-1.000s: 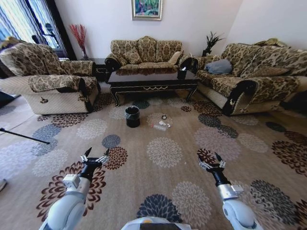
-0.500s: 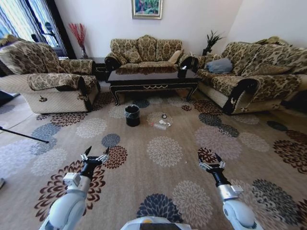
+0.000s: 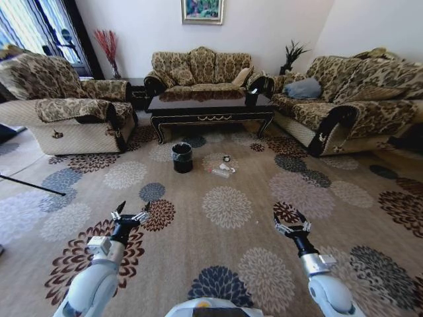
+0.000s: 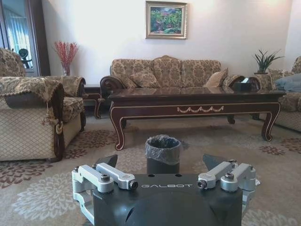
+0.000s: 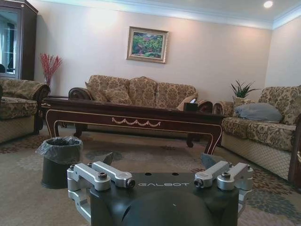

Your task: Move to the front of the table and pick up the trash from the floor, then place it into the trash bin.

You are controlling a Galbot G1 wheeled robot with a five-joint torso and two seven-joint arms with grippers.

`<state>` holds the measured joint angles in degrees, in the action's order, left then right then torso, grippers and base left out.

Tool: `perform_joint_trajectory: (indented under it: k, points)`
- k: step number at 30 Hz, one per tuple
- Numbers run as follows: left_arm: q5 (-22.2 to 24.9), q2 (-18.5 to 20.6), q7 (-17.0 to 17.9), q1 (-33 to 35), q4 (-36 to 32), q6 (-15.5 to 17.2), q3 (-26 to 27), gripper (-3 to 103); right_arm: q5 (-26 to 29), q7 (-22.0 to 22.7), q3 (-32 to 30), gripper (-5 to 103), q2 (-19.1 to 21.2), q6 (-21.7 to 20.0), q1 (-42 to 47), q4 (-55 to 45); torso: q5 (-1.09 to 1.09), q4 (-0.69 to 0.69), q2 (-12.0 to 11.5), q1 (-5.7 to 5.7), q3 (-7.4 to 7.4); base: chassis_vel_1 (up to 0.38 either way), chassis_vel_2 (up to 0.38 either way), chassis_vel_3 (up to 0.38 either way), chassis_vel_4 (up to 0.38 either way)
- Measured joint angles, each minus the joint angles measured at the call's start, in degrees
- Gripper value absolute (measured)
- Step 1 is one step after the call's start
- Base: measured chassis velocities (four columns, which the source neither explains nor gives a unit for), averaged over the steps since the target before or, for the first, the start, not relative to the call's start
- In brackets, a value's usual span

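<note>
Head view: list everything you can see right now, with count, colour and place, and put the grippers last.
table: 1, glossy dark brown-black, in front of the middle sofa
trash bin: 1, black with clear liner, on the carpet in front of the table
trash: small cluster of a few pieces, clear, white and dark, on the carpet between the robot's right of the bin and the table front
sofas: 3, beige-brown patterned, left, back and right of the table
painting: 1, green tones, on the back wall
red branches: 1 bunch, back left corner
plant: 1, green, back right corner
left gripper: 1, silver-black, open, held low over the carpet
right gripper: 1, silver-black, open, held low over the carpet
</note>
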<state>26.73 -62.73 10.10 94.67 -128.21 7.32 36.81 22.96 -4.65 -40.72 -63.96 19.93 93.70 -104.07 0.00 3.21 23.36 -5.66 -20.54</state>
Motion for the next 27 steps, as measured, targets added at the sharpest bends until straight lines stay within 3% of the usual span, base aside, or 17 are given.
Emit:
perform_joint_trajectory:
  k: [12, 27]
  points:
    - [-0.6, -0.3, -0.1, 0.6, 0.2, 0.0, -0.9, 100, -0.1, -0.5, 0.0, 100, -0.7, 0.4, 0.3, 0.2, 0.0, 0.0, -2.5, 0.88, 1.64, 0.0, 0.0, 0.0, 0.0]
    - [-1.4, -1.1, -0.5, -0.6, 2.3, -0.2, -3.1, 100, 1.6, -0.3, -0.4, 100, 2.4, -1.1, -0.3, -1.2, 0.0, 0.0, -6.0, 2.01, 3.97, 0.0, 0.0, 0.0, 0.0]
